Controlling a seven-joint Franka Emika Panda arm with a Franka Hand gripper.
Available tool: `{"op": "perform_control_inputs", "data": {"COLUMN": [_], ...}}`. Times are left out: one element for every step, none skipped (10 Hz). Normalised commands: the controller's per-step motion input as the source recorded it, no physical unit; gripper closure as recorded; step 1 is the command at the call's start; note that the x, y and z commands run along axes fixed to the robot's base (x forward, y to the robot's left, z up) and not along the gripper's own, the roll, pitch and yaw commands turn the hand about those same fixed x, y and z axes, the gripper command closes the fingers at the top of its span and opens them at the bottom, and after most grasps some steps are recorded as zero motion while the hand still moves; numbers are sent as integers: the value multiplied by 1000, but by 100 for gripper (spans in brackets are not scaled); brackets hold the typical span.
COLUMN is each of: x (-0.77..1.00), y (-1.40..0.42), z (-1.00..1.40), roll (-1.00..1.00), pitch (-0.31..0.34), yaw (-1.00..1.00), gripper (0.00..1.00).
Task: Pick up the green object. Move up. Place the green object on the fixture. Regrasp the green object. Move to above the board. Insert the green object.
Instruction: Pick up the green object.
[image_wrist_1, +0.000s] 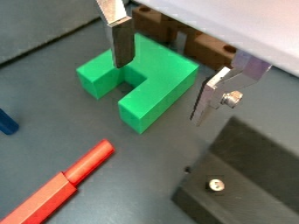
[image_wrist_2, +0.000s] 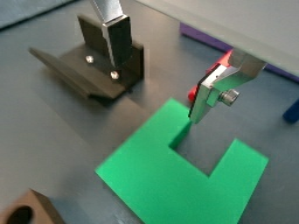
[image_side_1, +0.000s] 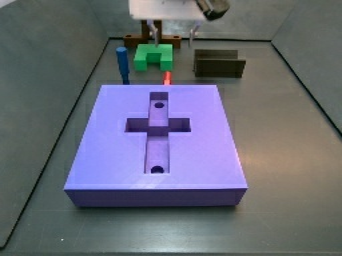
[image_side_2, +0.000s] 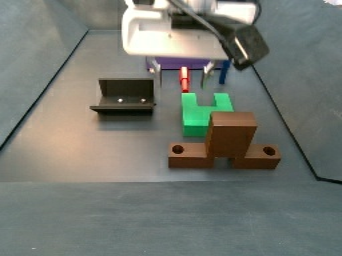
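Dark grey floor lay under everything. From left to right in a side view, the fixture (image_side_2: 130, 97) stood empty, and the green object (image_side_2: 203, 108) rested on the floor. The gripper (image_wrist_1: 163, 80) hung over it, fingers apart, nothing held. Every step remained; the board (image_side_1: 158, 142) waited.

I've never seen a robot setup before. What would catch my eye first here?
Probably the large purple board with its cross-shaped recess, filling the floor in a side view. Behind it sits the bright green object, with the open gripper hanging above it; an orange-brown wooden block stands beside it.
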Motion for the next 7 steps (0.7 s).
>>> {"op": "perform_control_inputs", "data": {"x": [-94, -29, -11, 0, 23, 17, 17], "y": [0, 0, 0, 0, -80, -129, -100], "z": [-491, -451, -409, -297, -126, -3, -66], "roll": [-120, -134, -157, -143, -106, -79, -69], "pitch": [-333, -310, -296, -269, -180, -139, -137], "yaw": [0, 0, 0, 0, 0, 40, 103], "gripper": [0, 0, 0, 0, 0, 0, 0]}}
